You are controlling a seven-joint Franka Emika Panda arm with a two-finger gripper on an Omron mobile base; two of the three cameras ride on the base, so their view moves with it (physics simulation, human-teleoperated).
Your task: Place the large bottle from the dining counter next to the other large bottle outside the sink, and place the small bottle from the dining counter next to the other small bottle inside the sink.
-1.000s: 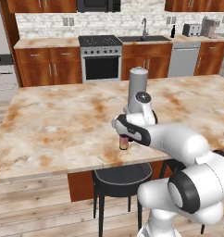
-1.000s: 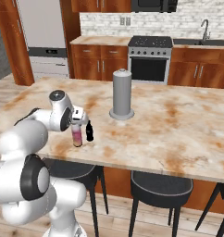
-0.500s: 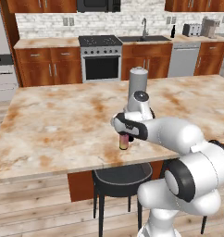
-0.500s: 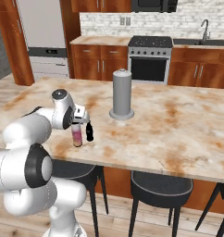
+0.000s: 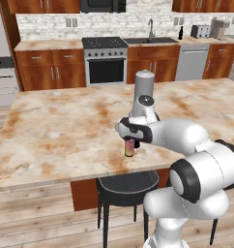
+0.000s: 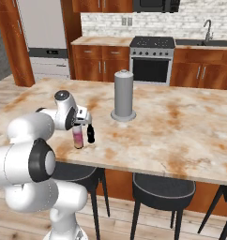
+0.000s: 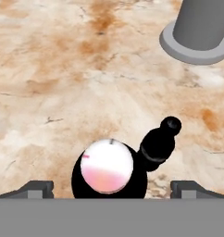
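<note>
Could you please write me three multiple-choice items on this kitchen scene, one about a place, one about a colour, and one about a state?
1. Where does the large bottle stand?
A. in the sink
B. on the dining counter
C. on the stove

2. What colour is the small bottle beside it?
A. black
B. white
C. green

3. How is the gripper set?
A. shut on the small bottle
B. shut on nothing
C. open, a fingertip on either side of the large bottle

Answers:
1 B, it stands near the marble top's front edge.
2 A, it looks dark all over.
3 C, the hand view shows both tips wide apart.
</note>
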